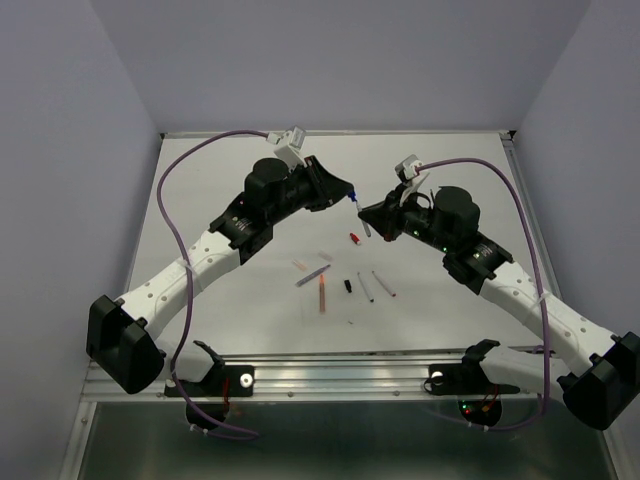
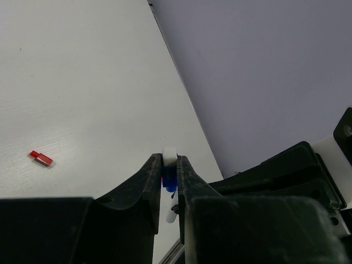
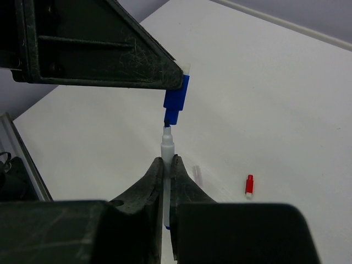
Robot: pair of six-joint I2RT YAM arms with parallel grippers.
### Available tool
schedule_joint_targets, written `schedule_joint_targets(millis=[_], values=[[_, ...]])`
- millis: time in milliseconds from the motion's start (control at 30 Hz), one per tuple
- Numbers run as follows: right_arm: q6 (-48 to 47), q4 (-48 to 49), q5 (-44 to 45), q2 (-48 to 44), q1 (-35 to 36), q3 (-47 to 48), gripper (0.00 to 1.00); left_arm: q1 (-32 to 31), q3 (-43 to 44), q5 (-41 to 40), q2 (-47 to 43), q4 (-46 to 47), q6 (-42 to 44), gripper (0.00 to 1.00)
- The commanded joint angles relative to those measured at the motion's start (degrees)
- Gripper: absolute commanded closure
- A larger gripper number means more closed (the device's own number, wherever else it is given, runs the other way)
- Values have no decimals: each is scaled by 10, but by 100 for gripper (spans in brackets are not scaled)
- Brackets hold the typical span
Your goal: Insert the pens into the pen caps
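Observation:
My left gripper (image 1: 349, 196) is shut on a blue pen cap (image 1: 356, 203), held above the table's far middle. In the left wrist view the gripper (image 2: 169, 160) pinches the blue cap (image 2: 169, 177), whose white end sticks out past the fingertips. My right gripper (image 1: 367, 216) is shut on a white-barrelled pen (image 1: 366, 229). In the right wrist view the gripper (image 3: 167, 161) holds the pen (image 3: 167, 147) upright, its dark tip just at the open mouth of the blue cap (image 3: 177, 100). A red cap (image 1: 354, 238) lies on the table below, and shows in the right wrist view (image 3: 249, 184) too.
Near the table's middle lie a grey pen (image 1: 311, 277), an orange pen (image 1: 322, 296), a black cap (image 1: 347, 286), two white pens (image 1: 365, 288) (image 1: 384, 284) and a pale cap (image 1: 300, 266). The back wall edge (image 1: 340, 132) is well behind both grippers.

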Motion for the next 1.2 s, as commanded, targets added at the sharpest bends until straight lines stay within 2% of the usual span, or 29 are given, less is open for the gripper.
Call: schedule_joint_targets(millis=[0, 567, 1167], values=[[8, 8, -3, -17, -1, 20, 99, -1, 12, -19, -19, 4, 2, 100], [-7, -14, -30, 4, -1, 22, 99, -1, 8, -13, -24, 9, -7, 100], [-15, -5, -14, 14, -1, 40, 99, -1, 8, 2, -19, 12, -6, 100]])
